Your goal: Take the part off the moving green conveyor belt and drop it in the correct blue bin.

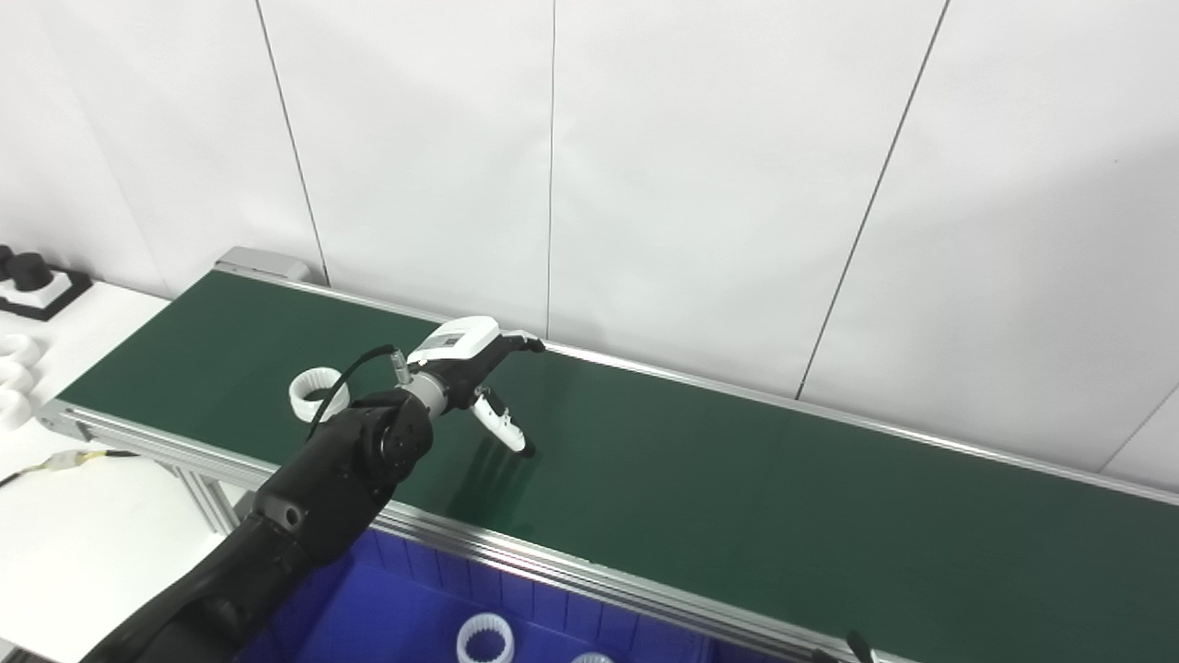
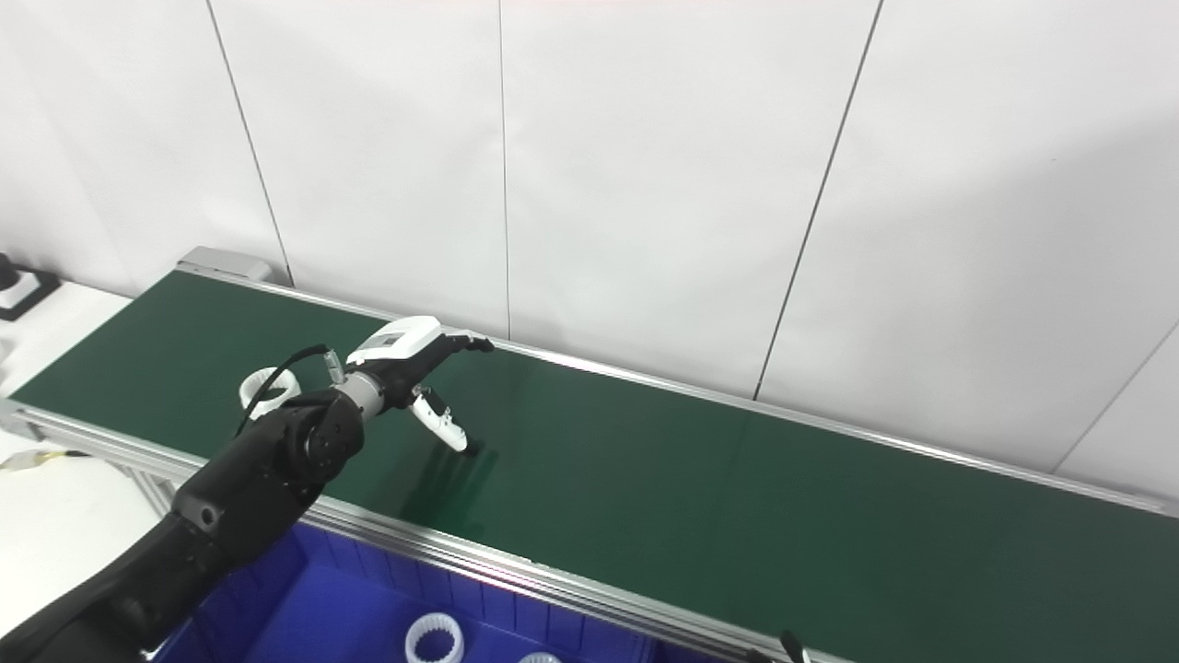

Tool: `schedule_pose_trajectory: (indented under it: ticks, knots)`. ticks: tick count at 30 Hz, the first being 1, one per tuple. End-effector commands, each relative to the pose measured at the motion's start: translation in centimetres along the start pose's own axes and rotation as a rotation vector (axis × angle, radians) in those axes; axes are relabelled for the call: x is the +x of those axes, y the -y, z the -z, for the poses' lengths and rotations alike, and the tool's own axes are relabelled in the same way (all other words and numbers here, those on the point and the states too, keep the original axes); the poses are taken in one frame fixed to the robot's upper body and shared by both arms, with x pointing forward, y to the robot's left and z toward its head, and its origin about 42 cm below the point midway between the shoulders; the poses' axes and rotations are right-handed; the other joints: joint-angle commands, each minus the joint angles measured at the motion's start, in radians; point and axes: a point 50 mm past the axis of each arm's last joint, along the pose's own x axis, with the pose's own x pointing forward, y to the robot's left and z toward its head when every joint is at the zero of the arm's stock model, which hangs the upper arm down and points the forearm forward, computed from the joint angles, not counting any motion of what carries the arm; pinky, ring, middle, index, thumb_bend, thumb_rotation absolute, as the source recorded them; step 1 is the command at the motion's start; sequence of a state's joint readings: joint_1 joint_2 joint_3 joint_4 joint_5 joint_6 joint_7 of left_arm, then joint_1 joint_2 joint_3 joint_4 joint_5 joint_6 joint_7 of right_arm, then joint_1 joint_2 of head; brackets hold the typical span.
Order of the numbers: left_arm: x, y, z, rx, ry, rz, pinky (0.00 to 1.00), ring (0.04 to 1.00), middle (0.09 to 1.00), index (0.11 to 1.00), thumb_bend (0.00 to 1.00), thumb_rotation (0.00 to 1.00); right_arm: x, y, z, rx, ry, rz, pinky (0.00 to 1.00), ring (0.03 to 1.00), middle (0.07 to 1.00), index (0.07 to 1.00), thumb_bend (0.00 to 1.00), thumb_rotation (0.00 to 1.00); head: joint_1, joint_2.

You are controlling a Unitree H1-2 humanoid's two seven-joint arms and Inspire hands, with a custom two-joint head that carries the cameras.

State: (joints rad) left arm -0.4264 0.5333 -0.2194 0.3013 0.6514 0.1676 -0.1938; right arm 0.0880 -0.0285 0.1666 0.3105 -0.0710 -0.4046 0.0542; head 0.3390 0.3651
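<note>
A white ring-shaped part (image 1: 313,391) lies on the green conveyor belt (image 1: 737,479) near its left end, partly hidden behind my left arm. My left hand (image 1: 474,368) hovers over the belt just right of the ring, open, fingers spread and holding nothing. In the right eye view the same ring (image 2: 264,387) and left hand (image 2: 419,368) appear. Only a dark fingertip of my right hand (image 1: 857,645) pokes up at the bottom edge. A blue bin (image 1: 414,617) sits below the belt's near rail with white ring parts (image 1: 484,639) inside.
White rings (image 1: 14,378) and a black part on a tray (image 1: 32,276) rest on the white table at far left. A cable (image 1: 64,460) runs along the table by the belt's end. A white panelled wall stands behind the belt.
</note>
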Motion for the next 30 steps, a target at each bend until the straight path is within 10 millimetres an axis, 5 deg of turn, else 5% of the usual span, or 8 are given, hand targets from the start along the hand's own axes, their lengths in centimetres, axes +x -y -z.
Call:
schedule_pose_trajectory:
  ticks: [1, 30]
  knots:
    - [0.9, -3.2, -0.1, 0.058, 0.007, -0.069, 0.83, 0.873, 0.883, 0.841, 1.00, 0.14, 0.7, -0.2, -1.2, 0.012, 0.093, 0.005, 0.72, 0.804, 0.847, 0.967, 0.48, 0.95, 0.002, -0.001]
    - [2.0, -1.8, 2.6, 0.081, -0.051, -0.052, 0.83, 0.846, 0.857, 0.809, 0.94, 0.05, 0.3, 0.0, -1.3, 0.005, 0.095, 0.002, 0.72, 0.800, 0.845, 0.963, 0.47, 0.96, 0.003, 0.004]
